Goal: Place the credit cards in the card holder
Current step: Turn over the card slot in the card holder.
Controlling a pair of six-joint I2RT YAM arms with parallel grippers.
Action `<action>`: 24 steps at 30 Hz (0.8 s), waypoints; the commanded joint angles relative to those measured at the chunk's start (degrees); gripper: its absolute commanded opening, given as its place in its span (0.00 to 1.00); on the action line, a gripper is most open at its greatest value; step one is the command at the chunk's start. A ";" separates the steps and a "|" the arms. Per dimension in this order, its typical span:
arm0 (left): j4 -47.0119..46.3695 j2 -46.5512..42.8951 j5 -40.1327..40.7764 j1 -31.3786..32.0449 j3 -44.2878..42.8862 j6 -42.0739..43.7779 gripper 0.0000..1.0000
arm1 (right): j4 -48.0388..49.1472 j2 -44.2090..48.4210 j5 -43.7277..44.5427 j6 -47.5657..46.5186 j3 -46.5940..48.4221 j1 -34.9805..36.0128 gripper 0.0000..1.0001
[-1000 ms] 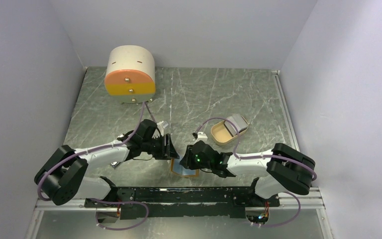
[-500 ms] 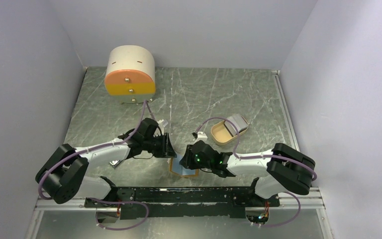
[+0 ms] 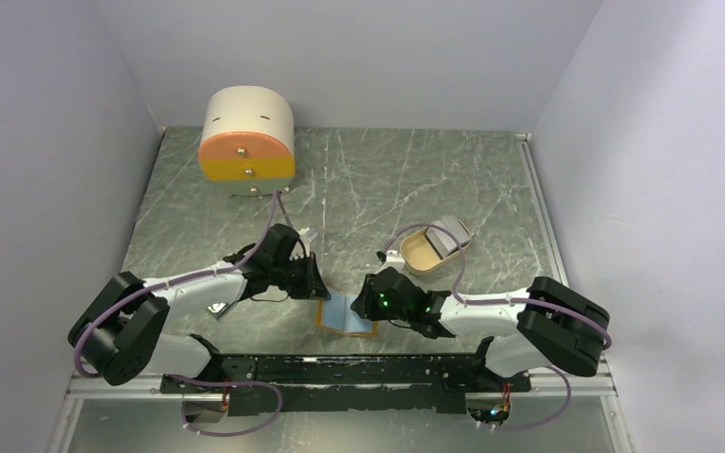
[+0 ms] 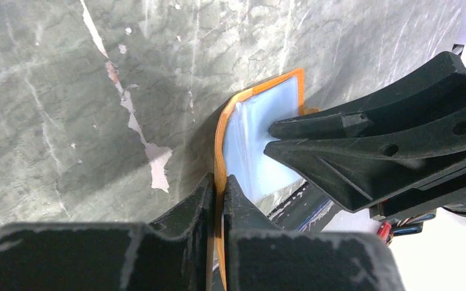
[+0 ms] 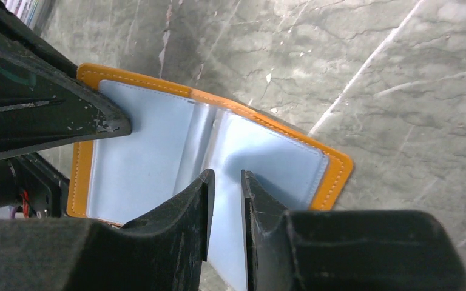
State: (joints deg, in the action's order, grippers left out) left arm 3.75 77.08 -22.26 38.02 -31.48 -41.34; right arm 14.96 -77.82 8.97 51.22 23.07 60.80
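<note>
The card holder (image 3: 342, 316) lies spread open on the table near the front edge, orange outside and pale blue inside (image 5: 151, 151). My left gripper (image 4: 218, 182) is shut on its orange left edge (image 4: 220, 136), seen in the top view at the left gripper (image 3: 319, 283). My right gripper (image 5: 226, 176) hovers over the middle fold with its jaws a narrow gap apart, tips against the blue lining; from above the right gripper (image 3: 359, 306) sits at the holder's right side. Pale grey credit cards (image 3: 449, 233) rest in the far end of a tan tray.
The tan oval tray (image 3: 415, 253) stands just behind my right arm. A round cream-and-orange drawer box (image 3: 247, 142) sits at the back left. A black rail (image 3: 359, 370) runs along the near edge, and pale walls close in both sides.
My left gripper has closed onto the holder's orange edge. The right gripper has shifted slightly right, and the holder now lies spread wider.
</note>
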 commanded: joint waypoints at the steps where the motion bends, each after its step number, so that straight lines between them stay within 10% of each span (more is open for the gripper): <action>1: 0.79 0.04 0.67 -1.89 0.42 -0.08 0.09 | -4.83 -0.65 2.47 -0.84 -1.34 -1.37 0.27; 24: -3.47 -2.55 -3.56 -3.29 1.69 0.86 0.09 | -16.91 9.13 6.34 -5.48 5.88 -1.45 0.31</action>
State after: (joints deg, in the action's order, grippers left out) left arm 1.98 74.72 -23.92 35.07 -29.47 -40.84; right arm 1.78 -71.33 14.17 48.58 24.51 59.68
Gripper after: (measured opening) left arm 0.106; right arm 0.299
